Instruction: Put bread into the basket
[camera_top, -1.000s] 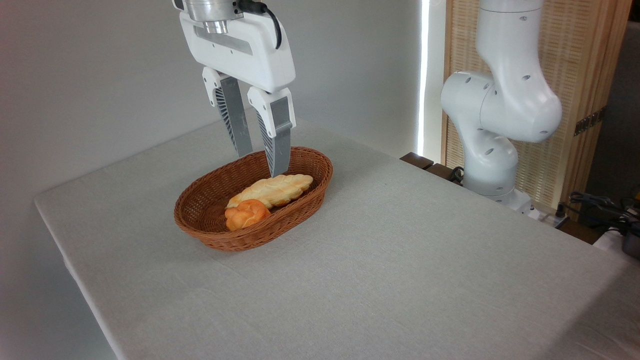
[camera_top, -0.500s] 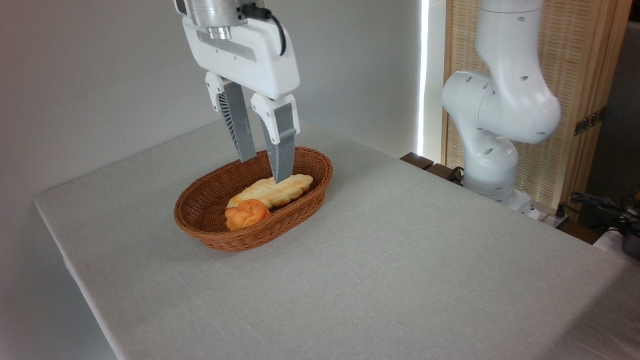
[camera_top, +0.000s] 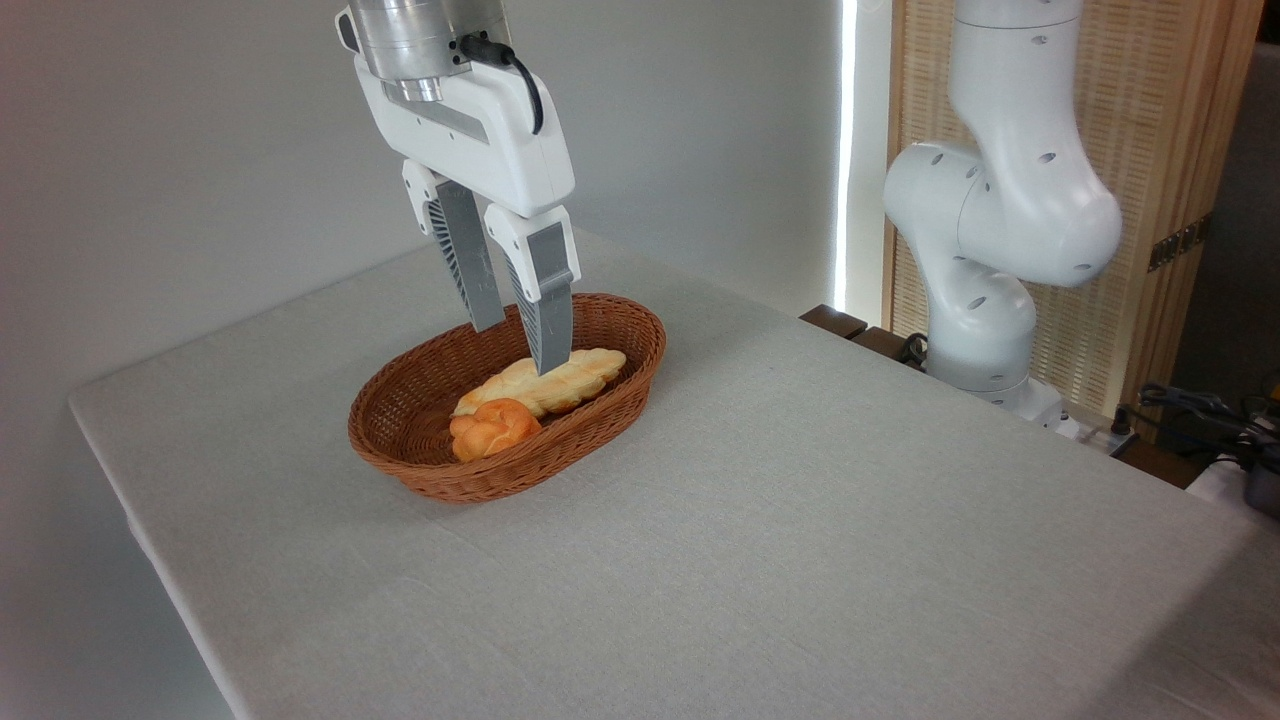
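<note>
Compared with the view one second earlier, the gripper (camera_top: 520, 348) is seen to have been shifted slightly toward 9 o'clock and lowered a little, its fingertips now lying in front of the loaf rather than above it. The jaws are held fully apart with nothing between them; whether the nearer fingertip touches the bread cannot be told. The contents of the basket have not been displaced across the three views. From this it may be judged that the loaf has already been released and the task is essentially complete, only withdrawal of the arm remaining.

From left to right: the basket (camera_top: 395, 455), oval and of brown wicker, is set on the table (camera_top: 800, 520). A small orange knotted roll (camera_top: 492, 428) is lodged at its 7 o'clock side. The bread (camera_top: 575, 375) is laid just beside the roll, extending toward 2 o'clock, wholly inside the rim. It is shown as long, flat, pale golden, with darker toasted edges and scored segments.
</note>
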